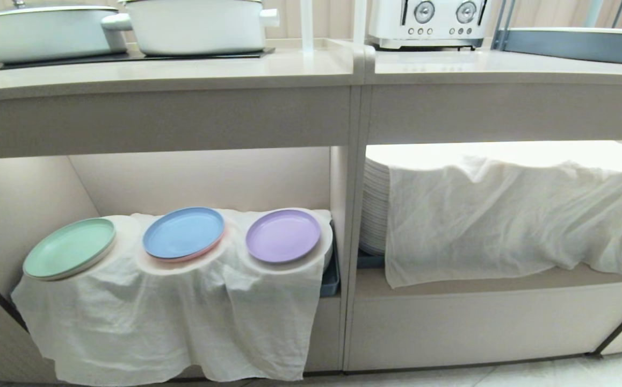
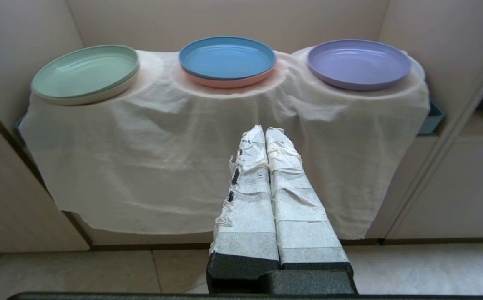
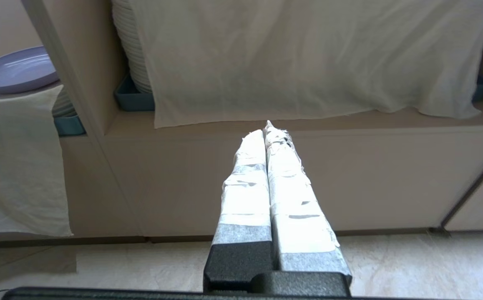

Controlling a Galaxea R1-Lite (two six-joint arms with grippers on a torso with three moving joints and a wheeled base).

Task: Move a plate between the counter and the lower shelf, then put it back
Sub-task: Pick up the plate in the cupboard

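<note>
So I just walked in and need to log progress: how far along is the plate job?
Nothing looks done yet. The plate sits on the cloth-draped hump in the lower shelf; the counter holds only pots, a toaster and a grey tray. Nothing is in hand: the left gripper and right gripper are shut and empty, short of the shelves. Left: lift the plate to the counter, then return it.

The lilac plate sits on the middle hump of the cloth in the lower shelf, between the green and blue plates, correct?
Not quite. The lilac plate sits on the right-hand hump, beside the divider; the blue plate holds the middle and the green plate the left. The head view shows it.
</note>
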